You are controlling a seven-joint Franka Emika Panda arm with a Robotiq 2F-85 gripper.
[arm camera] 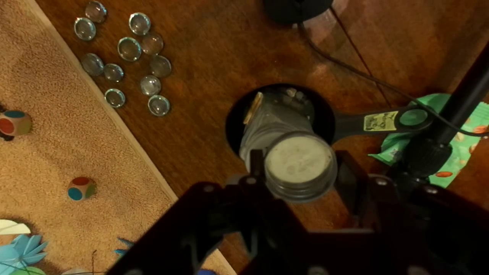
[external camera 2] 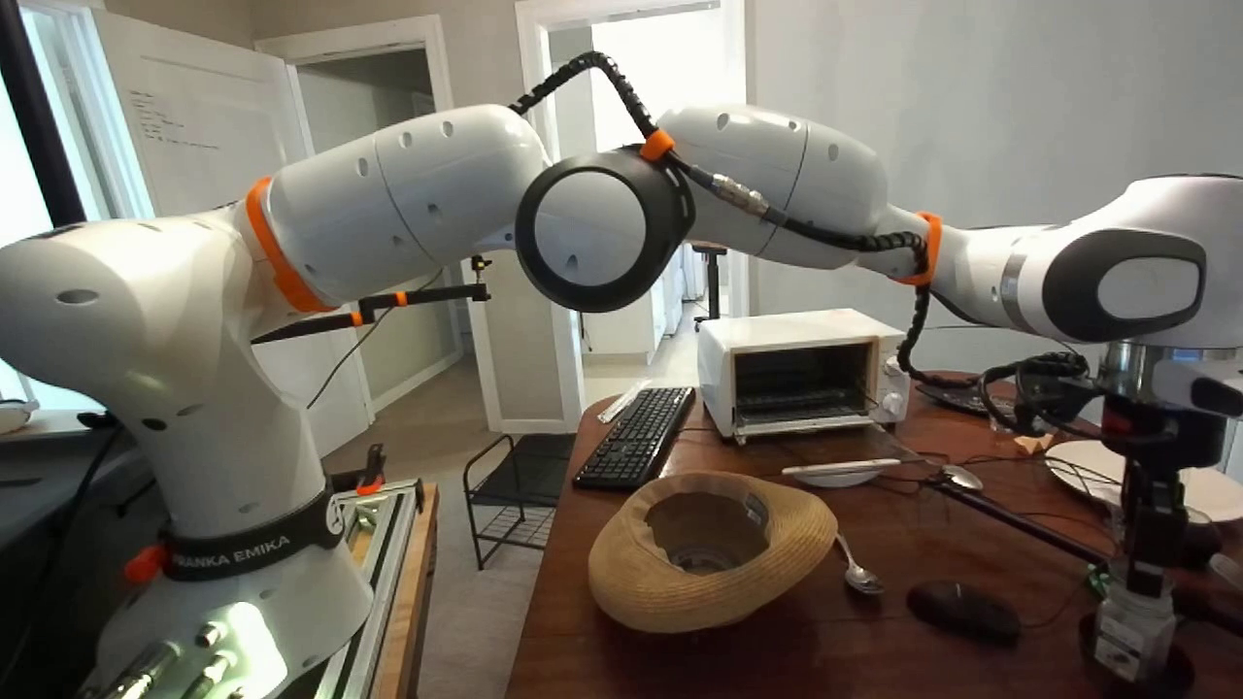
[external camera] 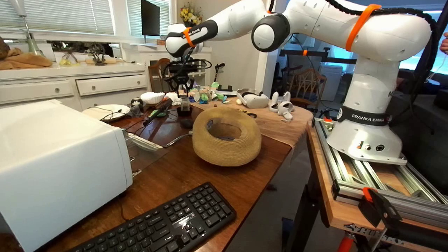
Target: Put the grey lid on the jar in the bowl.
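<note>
A clear jar (arm camera: 280, 114) stands tilted in a small black bowl (arm camera: 233, 128) on the brown table. The jar also shows in both exterior views (external camera: 185, 103) (external camera 2: 1131, 641), with the bowl (external camera: 184, 113) around its base. My gripper (arm camera: 300, 166) points down over the jar, its fingers closed against opposite sides of a round lid. The lid (arm camera: 298, 158) has a pale disc and a clear grey rim, and it overlaps the jar's top in the wrist view. I cannot tell whether the lid touches the jar. In an exterior view the gripper (external camera 2: 1151, 578) is at the jar's top.
A black handle (arm camera: 380, 121) with a yellow label juts from the bowl. Beside it are a green packet (arm camera: 449, 170) and a black stand pole (arm camera: 468, 97). Glass beads (arm camera: 129, 49) lie on the other side. A straw hat (external camera 2: 714, 573) and mouse (external camera 2: 961, 610) are nearby.
</note>
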